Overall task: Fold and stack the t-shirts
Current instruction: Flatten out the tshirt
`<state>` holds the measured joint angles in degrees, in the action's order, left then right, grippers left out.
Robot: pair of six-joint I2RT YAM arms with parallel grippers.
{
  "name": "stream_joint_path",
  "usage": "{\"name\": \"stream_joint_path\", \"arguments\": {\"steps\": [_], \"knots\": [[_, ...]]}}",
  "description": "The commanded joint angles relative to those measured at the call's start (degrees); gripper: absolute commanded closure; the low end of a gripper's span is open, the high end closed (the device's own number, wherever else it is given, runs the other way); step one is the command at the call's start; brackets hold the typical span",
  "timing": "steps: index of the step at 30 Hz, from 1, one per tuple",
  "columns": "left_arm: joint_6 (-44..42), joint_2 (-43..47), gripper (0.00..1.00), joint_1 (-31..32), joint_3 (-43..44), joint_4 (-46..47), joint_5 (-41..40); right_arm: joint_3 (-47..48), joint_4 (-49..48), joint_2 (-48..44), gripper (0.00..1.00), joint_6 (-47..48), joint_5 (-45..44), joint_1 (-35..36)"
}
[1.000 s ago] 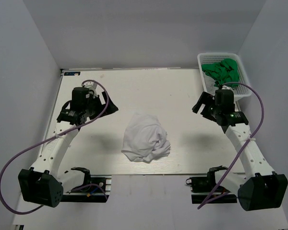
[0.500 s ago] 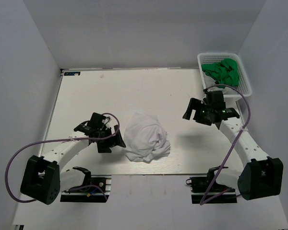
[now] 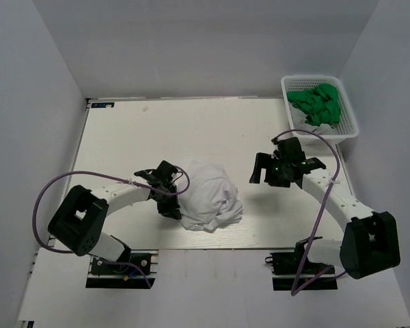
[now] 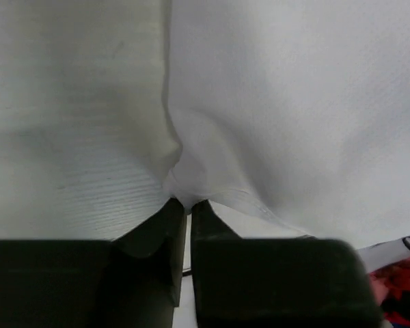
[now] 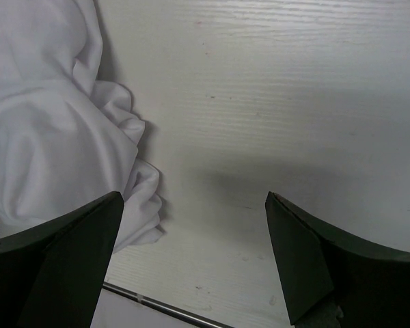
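A crumpled white t-shirt (image 3: 208, 197) lies in a heap at the middle of the table. My left gripper (image 3: 175, 207) sits low at the heap's left edge. In the left wrist view its jaws are shut, pinching a fold of the white t-shirt (image 4: 294, 116) at the left gripper's tips (image 4: 186, 202). My right gripper (image 3: 263, 174) hovers to the right of the heap, apart from it and open. In the right wrist view the right gripper (image 5: 193, 198) spans bare table, with the white t-shirt (image 5: 48, 143) to its left. Green t-shirts (image 3: 317, 102) lie bunched in the basket.
The white mesh basket (image 3: 313, 78) stands at the table's far right corner, behind the right arm. The table's near edge (image 5: 164, 307) runs well below the right gripper. Grey walls close in the table on three sides.
My left arm swung from the far left down to the white t-shirt's left edge and its gripper shut on the cloth. My right arm moved left toward the heap, staying open.
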<state>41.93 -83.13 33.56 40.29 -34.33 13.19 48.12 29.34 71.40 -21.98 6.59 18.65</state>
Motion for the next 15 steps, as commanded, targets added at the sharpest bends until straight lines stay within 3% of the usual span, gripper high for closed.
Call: {"name": "stream_joint_path", "arguments": {"steps": [1,2,15], "knots": [[0.08,-0.01,0.84,0.36,2.77,-0.3,-4.31,-1.62,-2.27,0.76,0.1,1.59,-0.52,2.43],[0.08,-0.01,1.0,0.36,3.38,-0.3,-4.84,-1.8,-2.88,1.46,0.1,1.41,-0.61,3.92],[0.61,7.89,1.0,0.36,3.48,1.63,-6.77,9.45,-8.16,21.76,0.1,0.62,-3.6,13.16]]}}
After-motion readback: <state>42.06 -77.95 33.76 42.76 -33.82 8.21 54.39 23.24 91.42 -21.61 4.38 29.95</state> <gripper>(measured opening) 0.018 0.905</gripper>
